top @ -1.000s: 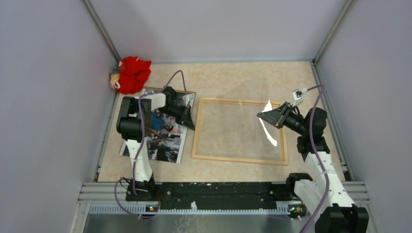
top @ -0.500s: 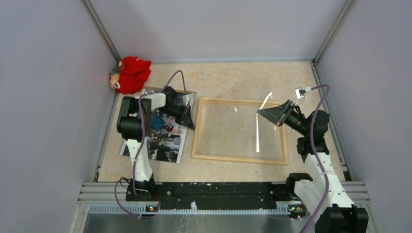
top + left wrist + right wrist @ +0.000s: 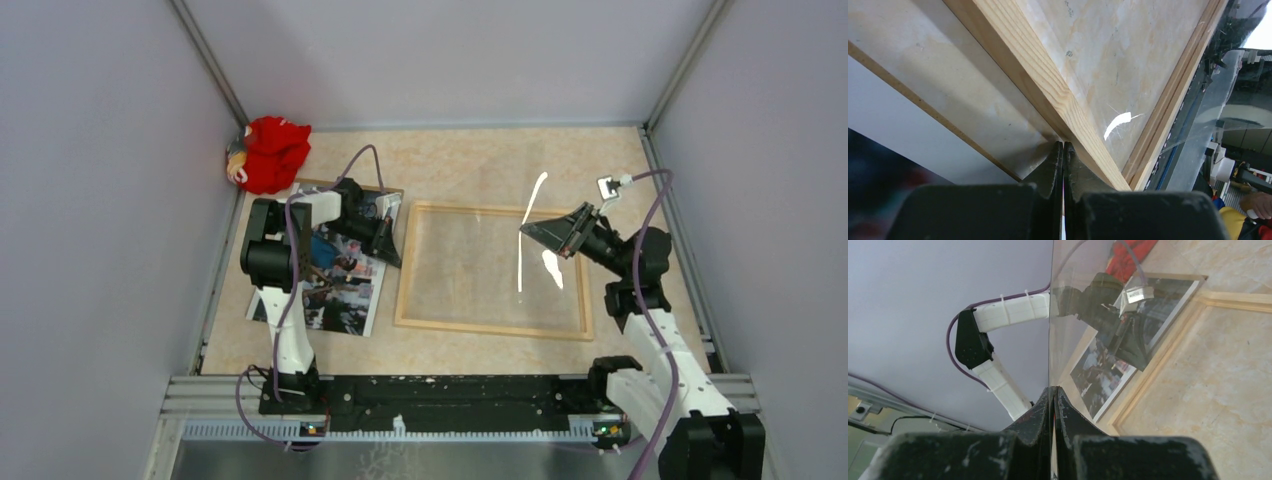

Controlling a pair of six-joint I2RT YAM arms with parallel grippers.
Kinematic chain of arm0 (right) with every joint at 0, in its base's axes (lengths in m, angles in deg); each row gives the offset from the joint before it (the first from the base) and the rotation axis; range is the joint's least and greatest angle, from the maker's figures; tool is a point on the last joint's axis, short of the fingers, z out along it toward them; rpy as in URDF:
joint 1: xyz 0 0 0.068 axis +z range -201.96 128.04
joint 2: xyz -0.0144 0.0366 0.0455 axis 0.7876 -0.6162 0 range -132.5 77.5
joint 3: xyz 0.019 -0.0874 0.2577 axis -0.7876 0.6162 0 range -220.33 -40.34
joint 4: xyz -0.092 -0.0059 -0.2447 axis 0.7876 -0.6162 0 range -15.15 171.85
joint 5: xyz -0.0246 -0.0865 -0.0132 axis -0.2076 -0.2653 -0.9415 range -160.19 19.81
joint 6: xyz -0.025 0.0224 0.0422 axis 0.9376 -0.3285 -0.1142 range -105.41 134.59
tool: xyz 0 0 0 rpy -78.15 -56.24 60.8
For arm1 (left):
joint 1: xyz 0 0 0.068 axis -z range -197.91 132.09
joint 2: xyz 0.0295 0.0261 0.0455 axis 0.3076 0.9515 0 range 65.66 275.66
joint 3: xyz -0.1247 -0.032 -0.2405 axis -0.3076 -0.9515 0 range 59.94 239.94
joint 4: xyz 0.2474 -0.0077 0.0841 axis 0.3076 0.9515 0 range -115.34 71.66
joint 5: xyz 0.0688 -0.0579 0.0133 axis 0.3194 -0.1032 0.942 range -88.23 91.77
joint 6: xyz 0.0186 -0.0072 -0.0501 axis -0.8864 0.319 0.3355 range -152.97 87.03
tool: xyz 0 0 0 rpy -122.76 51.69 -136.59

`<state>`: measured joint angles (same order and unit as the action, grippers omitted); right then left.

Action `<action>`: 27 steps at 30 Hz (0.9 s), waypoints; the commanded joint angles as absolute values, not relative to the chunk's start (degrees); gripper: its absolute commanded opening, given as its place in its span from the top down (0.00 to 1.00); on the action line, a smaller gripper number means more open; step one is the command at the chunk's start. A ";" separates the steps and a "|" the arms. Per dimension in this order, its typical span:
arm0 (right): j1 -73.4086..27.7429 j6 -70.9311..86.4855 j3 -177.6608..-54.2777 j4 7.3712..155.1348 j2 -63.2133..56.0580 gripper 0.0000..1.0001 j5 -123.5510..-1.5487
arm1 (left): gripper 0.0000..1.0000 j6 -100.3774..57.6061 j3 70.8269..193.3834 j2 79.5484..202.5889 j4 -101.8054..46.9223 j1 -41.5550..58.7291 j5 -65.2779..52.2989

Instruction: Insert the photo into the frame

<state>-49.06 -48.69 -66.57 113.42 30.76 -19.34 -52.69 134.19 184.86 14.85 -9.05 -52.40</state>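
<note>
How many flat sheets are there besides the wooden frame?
3: the photo left of the frame, a brown board under it, and a clear pane held up over the frame by the right fingers. More could lie under the photo.

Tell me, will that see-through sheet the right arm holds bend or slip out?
The clear sheet is probably fairly stiff: its edge looks straight though the right gripper pinches only one edge. It shines with glare, so it may be slippery. It looks thin, so likely light.

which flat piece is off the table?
The clear pane, pinched on edge by the right hand over the frame; photo and frame lie flat.
</note>
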 commanded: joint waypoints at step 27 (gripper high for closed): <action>-45.71 -57.93 -66.46 117.95 25.93 1.00 -28.61 | 1.00 -54.67 135.03 184.85 14.63 -9.39 -51.17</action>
